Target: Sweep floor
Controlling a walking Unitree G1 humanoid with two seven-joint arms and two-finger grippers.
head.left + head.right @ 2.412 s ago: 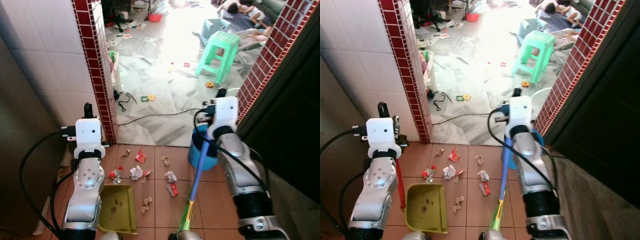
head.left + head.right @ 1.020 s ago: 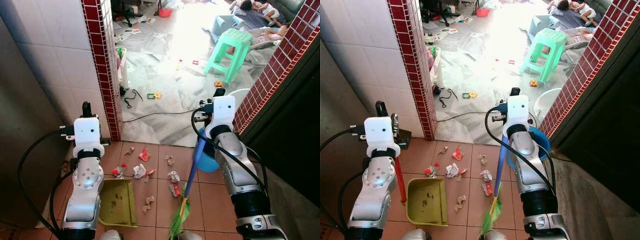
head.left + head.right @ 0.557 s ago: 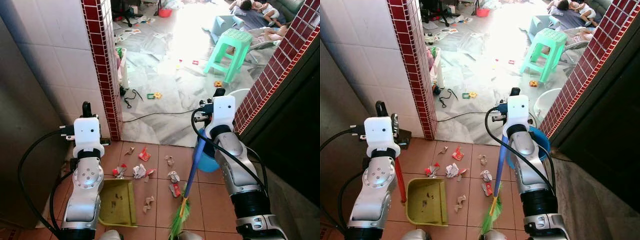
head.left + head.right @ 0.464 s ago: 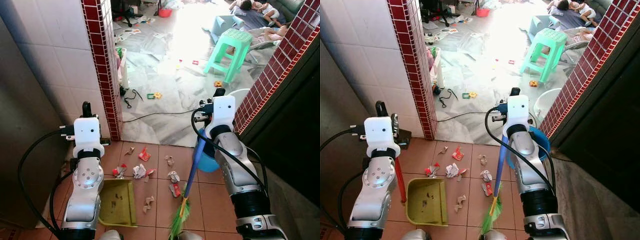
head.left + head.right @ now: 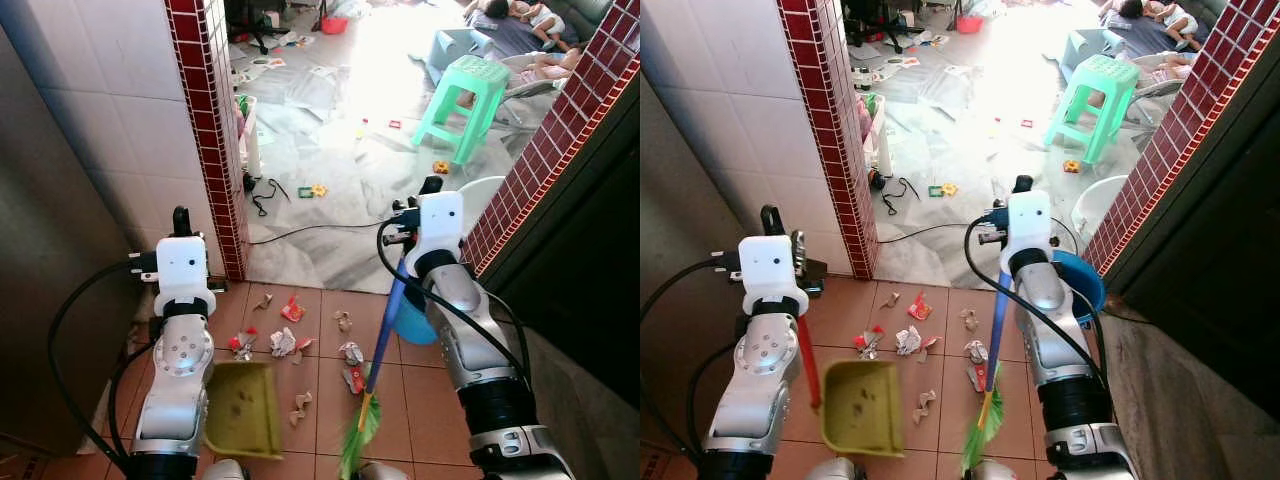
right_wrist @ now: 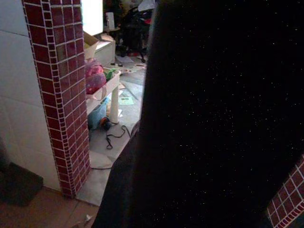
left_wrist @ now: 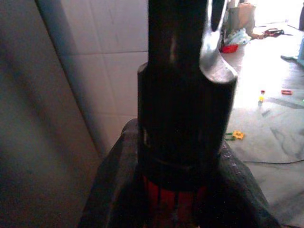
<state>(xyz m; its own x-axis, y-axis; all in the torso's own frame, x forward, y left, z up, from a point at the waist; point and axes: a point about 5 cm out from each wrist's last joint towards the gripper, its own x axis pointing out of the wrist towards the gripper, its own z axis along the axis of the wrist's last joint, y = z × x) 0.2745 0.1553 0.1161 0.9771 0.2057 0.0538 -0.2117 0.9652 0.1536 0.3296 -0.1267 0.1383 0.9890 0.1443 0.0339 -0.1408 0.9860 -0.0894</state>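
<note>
The right claw is gripping the blue broom handle. The left claw is pinching the dustpan's red handle, seen close in the wrist view

A green plastic stool stands beyond a red-tiled pillar and blue bucket.

Your dustpan still rests on the tiles, much as it lay before. The broom's green bristles have edged closer to the litter.
</note>
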